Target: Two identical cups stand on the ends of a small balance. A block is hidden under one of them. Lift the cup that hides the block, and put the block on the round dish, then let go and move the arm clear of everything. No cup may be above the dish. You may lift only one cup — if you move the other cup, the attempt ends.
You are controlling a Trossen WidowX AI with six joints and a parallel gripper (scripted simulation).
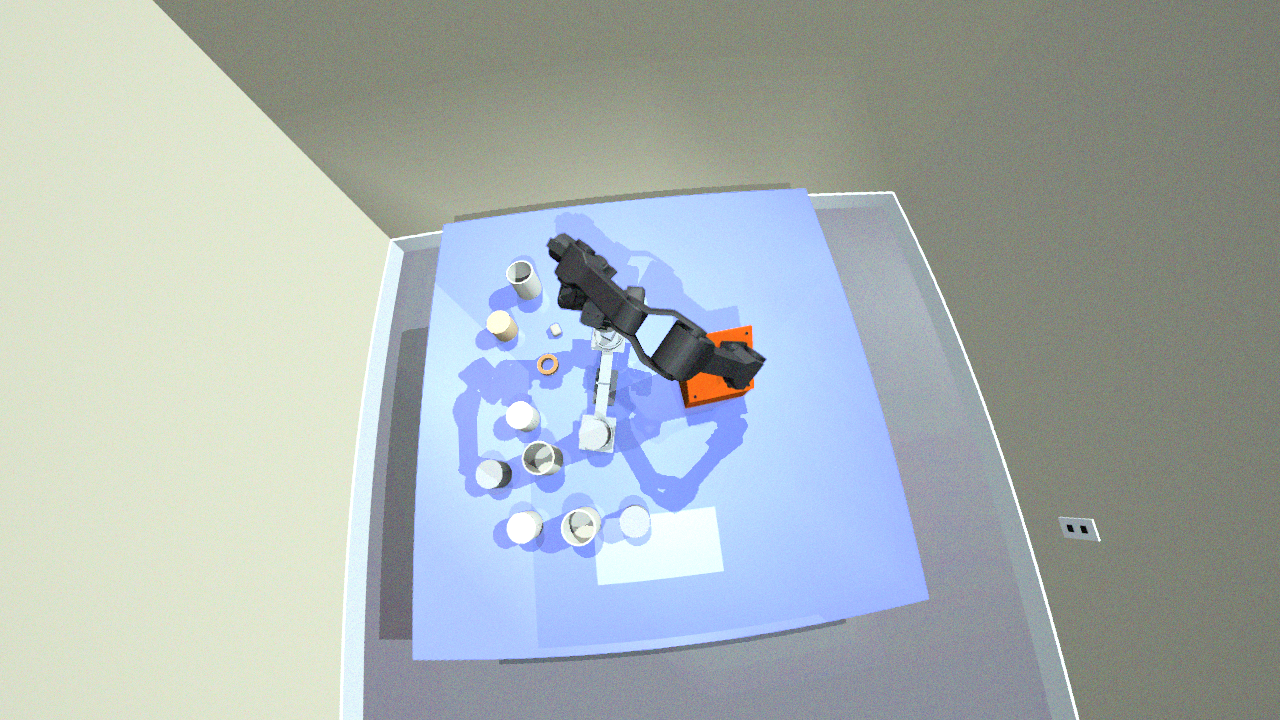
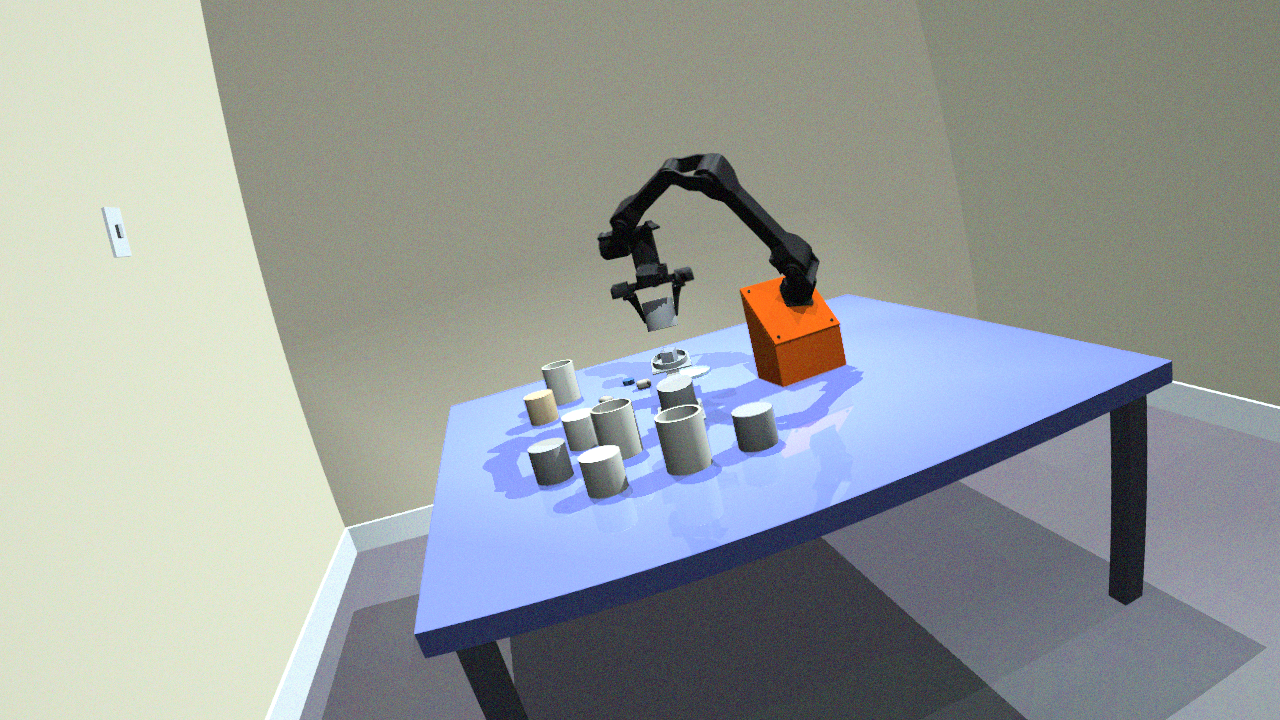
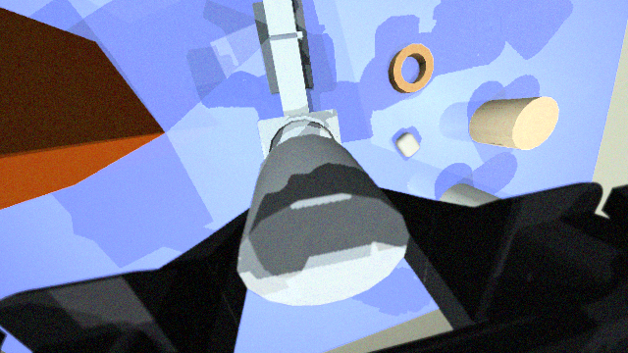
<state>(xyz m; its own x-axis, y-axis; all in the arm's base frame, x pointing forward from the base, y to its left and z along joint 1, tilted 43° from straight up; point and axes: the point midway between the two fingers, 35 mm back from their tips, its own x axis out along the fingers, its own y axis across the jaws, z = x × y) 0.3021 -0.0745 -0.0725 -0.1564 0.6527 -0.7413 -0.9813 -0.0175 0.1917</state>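
A glossy blue tabletop [image 1: 787,501] [image 2: 895,420] on dark legs stands in a room with matte, beige-grey walls and pale skirting. The lifted cup [image 2: 659,313] [image 3: 324,230], a smooth grey cylinder with its closed end uppermost, is gripped between the black fingers of the gripper [image 2: 659,313] [image 3: 313,203], slightly tilted above one end of the balance [image 1: 604,371] [image 2: 670,364] [image 3: 289,69]. On that end, in the exterior view, a small grey block [image 2: 668,355] sits within a round rim. The other cup [image 1: 595,434] [image 2: 676,394] stands on the opposite end. Nearby lie a flat orange ring [image 1: 538,364] [image 3: 396,80], a small white piece with rounded edges [image 1: 555,330] [image 3: 407,144], and an upright tan cylinder [image 1: 502,325] [image 2: 540,408] [image 3: 510,123].
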